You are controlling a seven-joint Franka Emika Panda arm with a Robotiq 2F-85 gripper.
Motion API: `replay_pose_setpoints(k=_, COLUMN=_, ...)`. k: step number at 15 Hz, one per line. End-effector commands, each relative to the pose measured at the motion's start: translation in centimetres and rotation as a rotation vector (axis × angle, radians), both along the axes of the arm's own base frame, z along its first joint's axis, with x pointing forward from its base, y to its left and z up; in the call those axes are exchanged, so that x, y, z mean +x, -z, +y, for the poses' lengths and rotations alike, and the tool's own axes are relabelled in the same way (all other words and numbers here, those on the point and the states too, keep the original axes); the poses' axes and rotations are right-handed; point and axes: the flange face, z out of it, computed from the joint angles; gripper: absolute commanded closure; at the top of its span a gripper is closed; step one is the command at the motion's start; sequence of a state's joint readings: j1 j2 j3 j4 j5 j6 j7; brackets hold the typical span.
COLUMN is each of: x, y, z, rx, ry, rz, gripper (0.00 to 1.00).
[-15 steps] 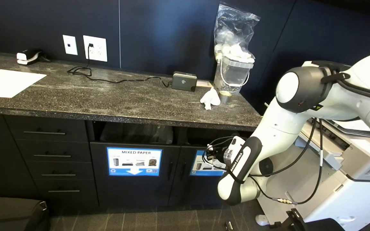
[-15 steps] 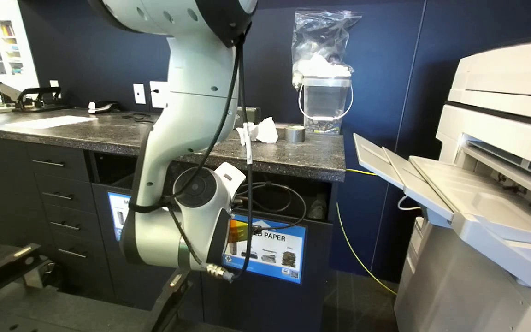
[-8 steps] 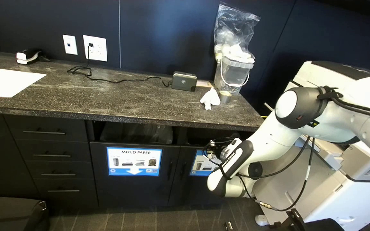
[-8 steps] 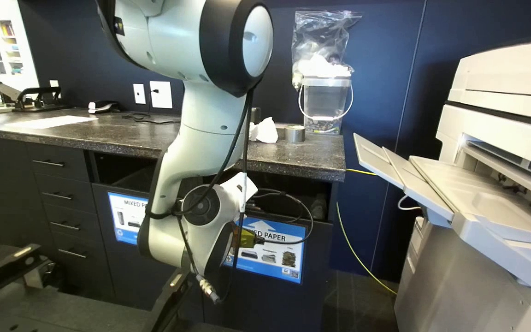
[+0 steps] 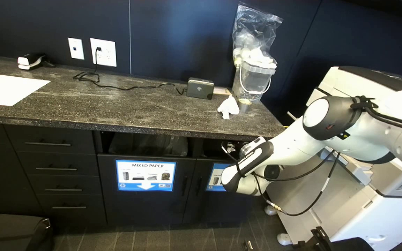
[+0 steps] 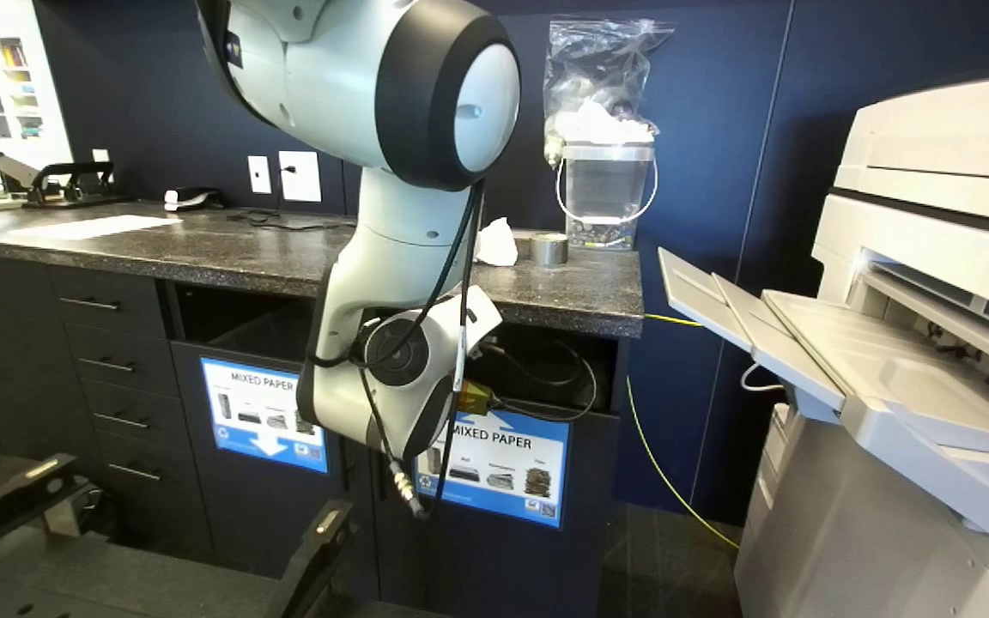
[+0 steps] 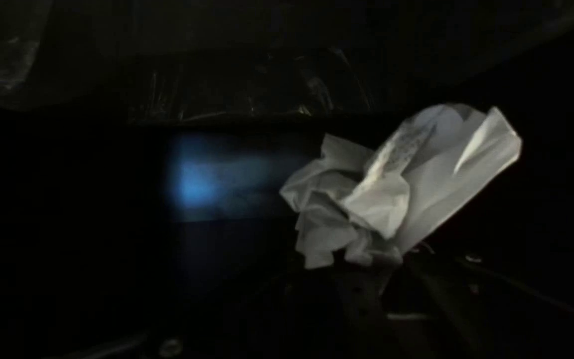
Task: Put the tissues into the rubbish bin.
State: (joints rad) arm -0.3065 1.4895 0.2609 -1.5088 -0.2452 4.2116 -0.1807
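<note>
A crumpled white tissue (image 7: 376, 199) shows in the wrist view, bunched at the fingertips of my gripper (image 7: 354, 269). The gripper is very dark there, but looks shut on the tissue. In an exterior view the gripper (image 5: 234, 146) is at the dark opening above a cabinet door with a mixed paper sign (image 5: 216, 177), the rubbish bin; the arm partly hides it. That sign also shows in an exterior view (image 6: 494, 463). Another white tissue (image 5: 228, 107) lies on the counter beside a tape roll; it also shows in an exterior view (image 6: 497, 243). The bin's inside is mostly dark.
The counter edge (image 5: 134, 128) runs just above the opening. A tape roll (image 6: 549, 249), a small black box (image 5: 200, 88) and a clear bucket (image 5: 255, 78) stand on the counter. Clear plastic (image 7: 267, 99) glints in the wrist view. A printer (image 6: 907, 360) stands beside the counter.
The gripper has risen from in front of the sign to the opening above it, with the tissue still in it. The tissue on the counter has not moved.
</note>
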Motion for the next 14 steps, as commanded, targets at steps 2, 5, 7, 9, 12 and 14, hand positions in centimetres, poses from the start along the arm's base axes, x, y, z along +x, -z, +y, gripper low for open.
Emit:
replay_pose_setpoints(k=2, x=1.8, y=-1.4, z=-0.5, rx=0.049, ry=0.05, rz=-0.057, gripper=0.86)
replay_pose_setpoints(k=5, x=1.8, y=-1.2, z=-0.7, rx=0.074, ry=0.076, rz=-0.052, gripper=0.86)
replay_pose_setpoints(k=7, x=0.9, y=-0.6, z=-0.5, rx=0.088, ry=0.089, rz=-0.049, gripper=0.86)
replay_pose_setpoints(k=9, x=-0.1, y=0.2, z=-0.2, rx=0.085, ry=0.091, rz=-0.031, gripper=0.86)
replay_pose_setpoints(k=12, x=-1.0, y=1.3, z=0.3, rx=0.093, ry=0.085, rz=0.012, gripper=0.86)
replay_pose_setpoints(k=14, x=-1.4, y=1.8, z=0.7, rx=0.101, ry=0.076, rz=0.034, gripper=0.86)
